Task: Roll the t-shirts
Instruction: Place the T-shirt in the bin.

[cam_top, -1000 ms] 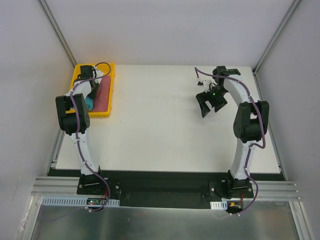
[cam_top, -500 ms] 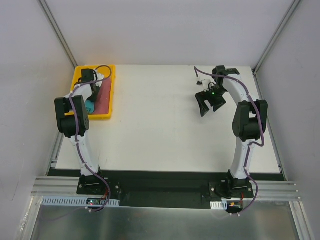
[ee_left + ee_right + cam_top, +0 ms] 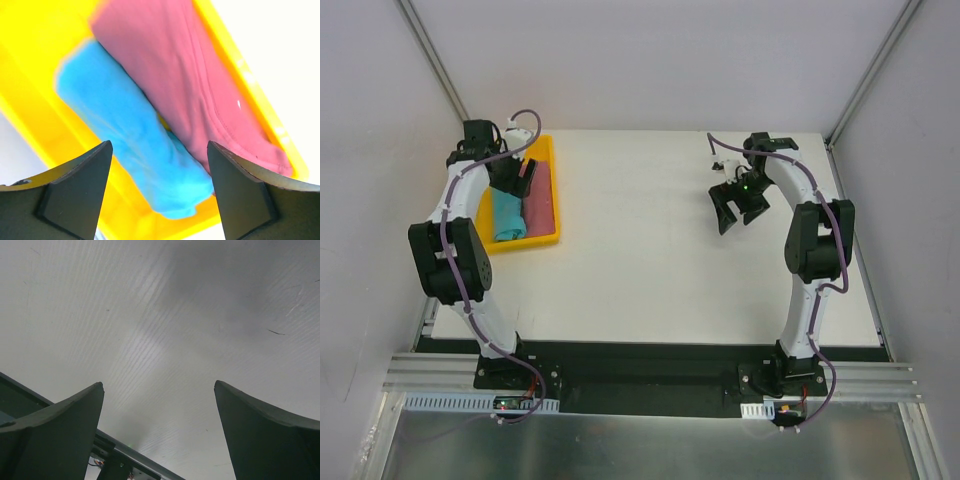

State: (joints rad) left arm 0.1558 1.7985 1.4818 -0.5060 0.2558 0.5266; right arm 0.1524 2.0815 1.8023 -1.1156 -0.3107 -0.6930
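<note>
Two rolled t-shirts lie side by side in the yellow tray (image 3: 552, 190) at the table's back left. The turquoise one (image 3: 506, 215) is on the left and the rose-red one (image 3: 539, 198) on the right. In the left wrist view the turquoise roll (image 3: 125, 125) and the rose-red roll (image 3: 200, 85) leave some of the tray's yellow floor bare. My left gripper (image 3: 514, 175) (image 3: 159, 146) hovers open just above the tray's far end, holding nothing. My right gripper (image 3: 740, 210) (image 3: 159, 384) hangs open over the bare table at the back right, far from the shirts.
The white table (image 3: 650, 260) is framed by metal posts at its back corners and walls on both sides. The tray sits near the left edge. A black strip with both arm bases (image 3: 650, 375) runs along the near edge.
My left gripper has opened and lifted off the shirts, and its arm has swung left. The tray now sits a little nearer and to the right, with the turquoise roll uncovered. The right arm is still.
</note>
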